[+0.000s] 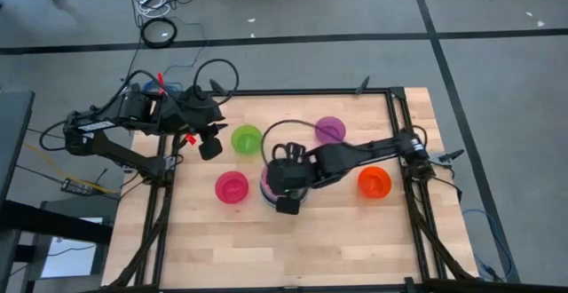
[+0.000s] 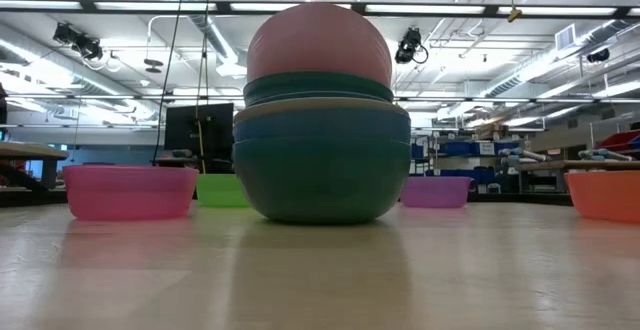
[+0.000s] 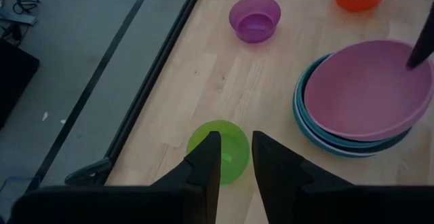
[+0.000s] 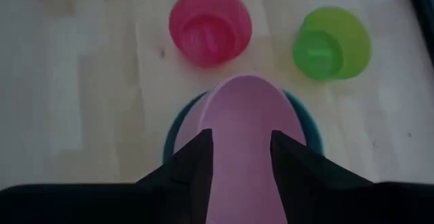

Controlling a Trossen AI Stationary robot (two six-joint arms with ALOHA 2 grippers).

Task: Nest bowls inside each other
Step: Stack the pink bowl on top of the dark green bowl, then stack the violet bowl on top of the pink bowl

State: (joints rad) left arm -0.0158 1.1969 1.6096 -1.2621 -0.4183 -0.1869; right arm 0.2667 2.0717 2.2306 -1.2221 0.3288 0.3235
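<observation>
R arm (image 1: 286, 206) reaches over bowl stack (image 3: 366, 98); L arm (image 1: 210, 147) near lime bowl (image 1: 246, 138).

Floor (image 1: 497, 71): grey, crossed by dark seam lines.
Cables (image 1: 160, 13): loose coils on the floor beyond the table.
Table (image 1: 266, 240): light wood planks, black frame.
Ceiling (image 2: 480, 40): exposed ducts, long strip lights.
Shelving (image 2: 470, 155): blue bins, far right.

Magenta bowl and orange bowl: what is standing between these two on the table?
In the high view the stack of nested bowls stands between the magenta bowl and the orange bowl, with the right end effector over it.
</observation>
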